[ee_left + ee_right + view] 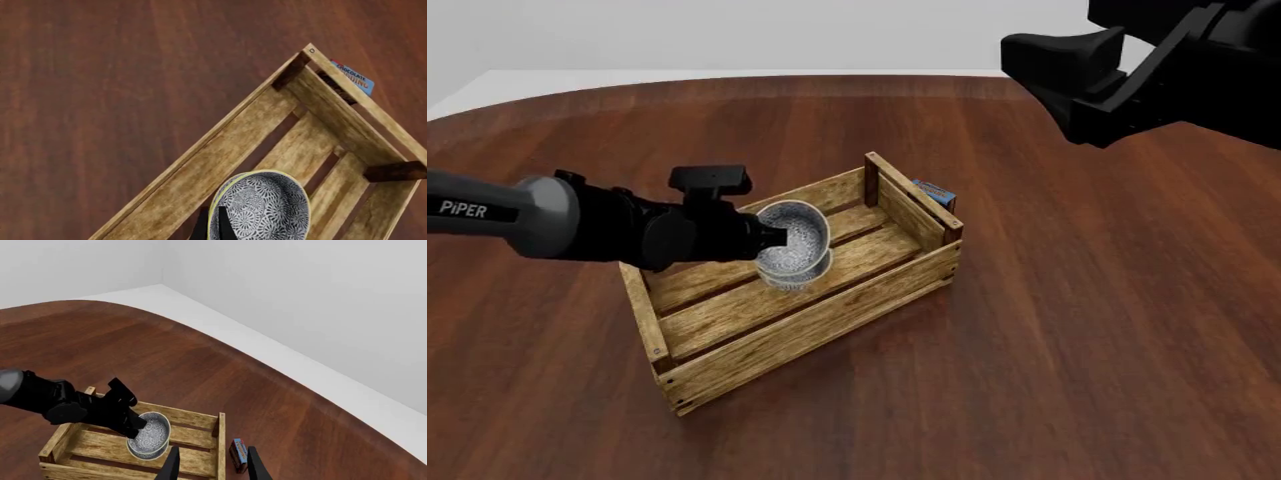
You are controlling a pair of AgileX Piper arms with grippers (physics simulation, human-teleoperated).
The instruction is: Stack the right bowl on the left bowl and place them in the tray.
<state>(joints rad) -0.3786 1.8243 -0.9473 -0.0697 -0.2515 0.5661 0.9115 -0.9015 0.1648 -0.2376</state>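
The two patterned bowls are nested and tilted on their side inside the tray (814, 325). The right bowl (801, 235) shows its blue-grey inside, and the left bowl (785, 270) sits under it as the outer shell. My left gripper (767, 238) is shut on their rim from the left. In the left wrist view the fingers (225, 227) pinch the edge of the right bowl (263, 207) over the tray's slats (200, 170). My right gripper (213, 467) hangs open high above the table, far from the bowls (150, 435), with nothing in it.
A small blue box (936, 193) lies on the table just outside the tray's far right corner, also seen as the blue box (240, 452) in the right wrist view. The right arm (1121, 80) hovers at the upper right. Dark wooden table (1094, 330) surrounds the tray.
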